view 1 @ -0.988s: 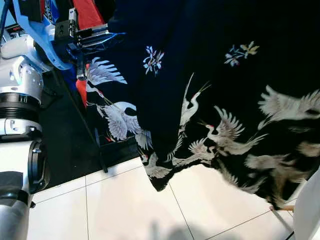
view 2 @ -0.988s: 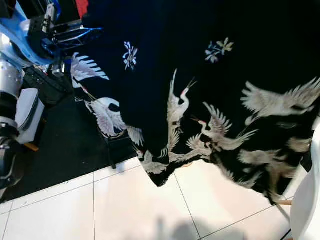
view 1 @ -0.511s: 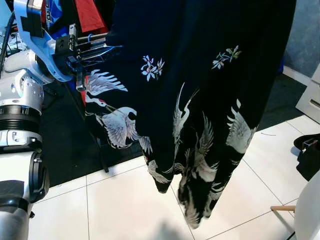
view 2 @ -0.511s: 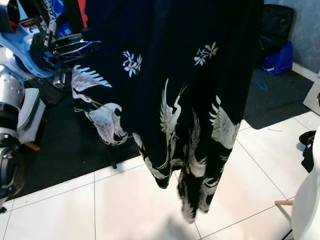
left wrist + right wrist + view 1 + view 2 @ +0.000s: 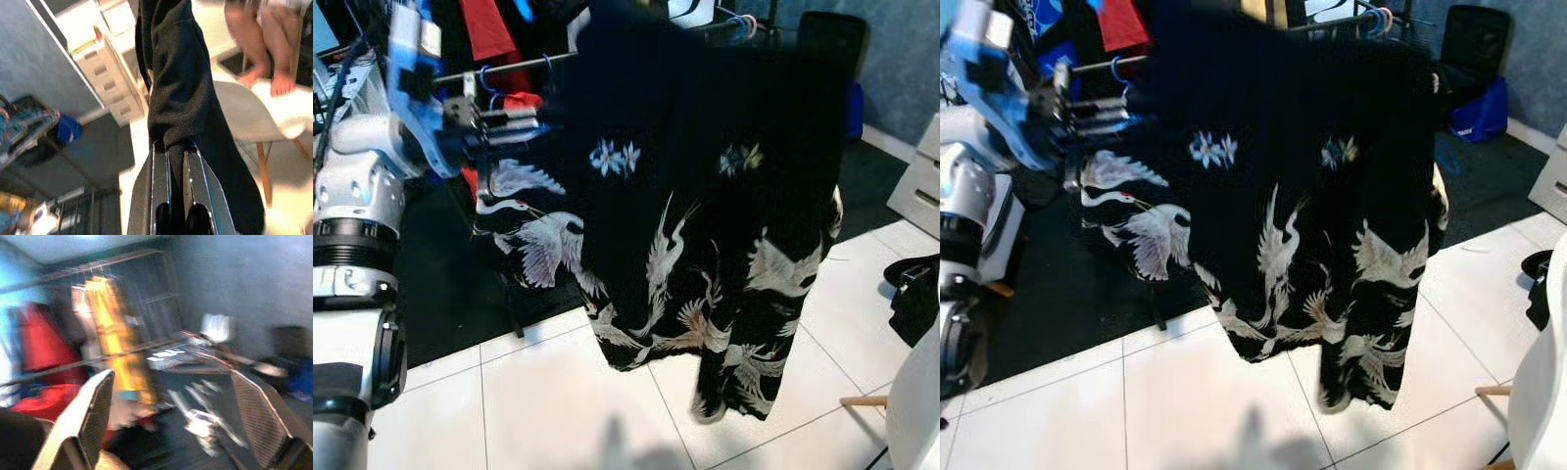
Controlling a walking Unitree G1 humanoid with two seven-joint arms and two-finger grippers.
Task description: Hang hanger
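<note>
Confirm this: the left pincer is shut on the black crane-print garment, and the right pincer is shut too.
Not quite. The left pincer is shut on the black crane-print garment, but the right pincer is open: the right wrist view shows its fingers spread wide apart with nothing between them.

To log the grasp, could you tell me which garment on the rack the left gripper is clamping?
The black crane-print robe; the left gripper pinches its dark fabric, while the red garment hangs untouched behind.

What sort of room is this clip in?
Probably a bedroom or dressing corner at home: a clothes rail hung with garments, a black crane-print robe in front of it, white drawers, a white chair and a tiled floor.
</note>
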